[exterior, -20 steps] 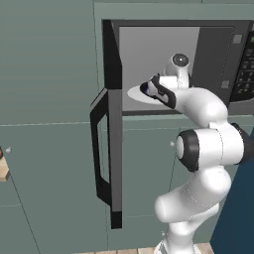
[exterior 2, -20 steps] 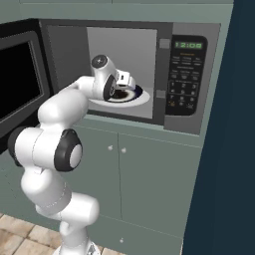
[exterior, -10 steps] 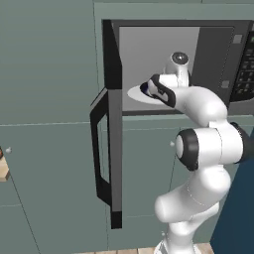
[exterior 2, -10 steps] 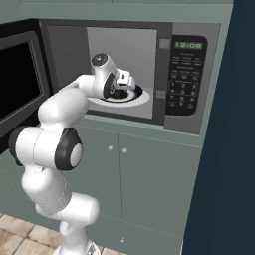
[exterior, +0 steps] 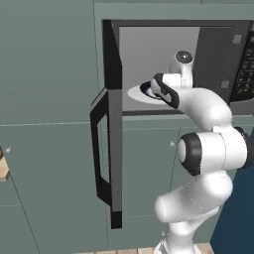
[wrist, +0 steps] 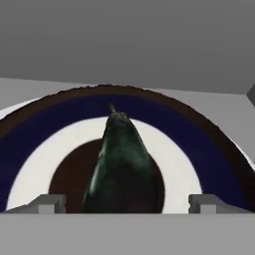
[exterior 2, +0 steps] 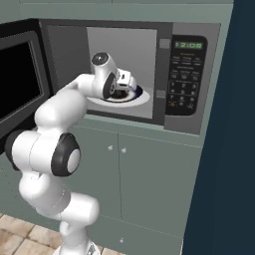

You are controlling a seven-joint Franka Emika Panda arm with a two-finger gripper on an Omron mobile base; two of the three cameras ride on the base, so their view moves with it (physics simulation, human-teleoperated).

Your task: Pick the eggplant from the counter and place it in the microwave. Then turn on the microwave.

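The microwave (exterior: 218,37) stands with its door (exterior: 113,149) swung out to the left, and my arm reaches into its grey cavity. In the hand view the dark eggplant (wrist: 122,159) lies on a round plate (wrist: 35,139) with blue, white and brown rings, its stem pointing away from me. My gripper (wrist: 127,204) is open, its fingertips (wrist: 47,203) wide apart on either side of the eggplant with a gap on each side. From the base, the gripper (exterior: 150,89) (exterior 2: 130,85) hangs low over the white turntable (exterior 2: 144,98).
The keypad (exterior 2: 180,84) and green display (exterior 2: 190,45) sit right of the cavity. Grey-green cabinet fronts (exterior 2: 149,184) run below. A beige corner of the counter (exterior: 3,171) pokes in at the far left. A dark blue panel (exterior 2: 229,149) stands on the right.
The jaws have spread apart and let go of the eggplant, which now rests on the plate. The arm has hardly moved.
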